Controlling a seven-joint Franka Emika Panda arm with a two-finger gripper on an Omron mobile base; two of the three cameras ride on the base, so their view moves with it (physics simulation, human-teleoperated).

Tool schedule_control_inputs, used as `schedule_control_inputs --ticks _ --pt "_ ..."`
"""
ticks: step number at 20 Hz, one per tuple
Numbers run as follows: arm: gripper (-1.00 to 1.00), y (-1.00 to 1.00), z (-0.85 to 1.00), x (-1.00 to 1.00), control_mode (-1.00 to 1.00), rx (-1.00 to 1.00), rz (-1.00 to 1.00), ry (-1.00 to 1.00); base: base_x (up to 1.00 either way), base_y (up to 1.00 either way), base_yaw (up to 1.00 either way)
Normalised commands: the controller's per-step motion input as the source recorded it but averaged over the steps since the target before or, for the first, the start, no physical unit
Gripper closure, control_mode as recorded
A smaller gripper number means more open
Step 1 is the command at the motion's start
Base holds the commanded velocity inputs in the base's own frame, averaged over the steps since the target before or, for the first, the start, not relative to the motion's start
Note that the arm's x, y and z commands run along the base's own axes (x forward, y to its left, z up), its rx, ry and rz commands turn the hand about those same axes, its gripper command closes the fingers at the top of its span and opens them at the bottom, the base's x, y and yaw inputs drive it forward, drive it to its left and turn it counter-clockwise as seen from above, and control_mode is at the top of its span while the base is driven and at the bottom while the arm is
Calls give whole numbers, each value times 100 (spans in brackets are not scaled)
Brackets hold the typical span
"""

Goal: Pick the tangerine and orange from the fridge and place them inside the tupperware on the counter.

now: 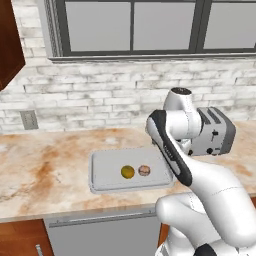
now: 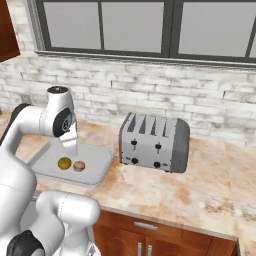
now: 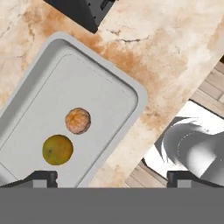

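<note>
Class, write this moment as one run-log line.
gripper: open, holding nothing | orange and tangerine: in tupperware, apart | tupperware: on counter

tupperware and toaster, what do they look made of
The tupperware looks like matte light grey plastic: even colour, soft rounded rim, no glints. The toaster looks like brushed or satin metal, silver with darker slots and small black knobs, though the render leaves that open.

Marbled counter carries a tupperware and, at its 3 o'clock, a toaster near the brick wall.
</note>
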Motion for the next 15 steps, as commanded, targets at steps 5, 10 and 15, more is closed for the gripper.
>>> schedule_control_inputs --ticks 5,10,15 --pt "-100 0 57 -21 -100 0 21 0 0 0 0" --pt "-100 0 48 -35 -100 0 25 -4 0 0 0" --pt "-100 -3 41 -35 -100 0 35 -14 0 0 0"
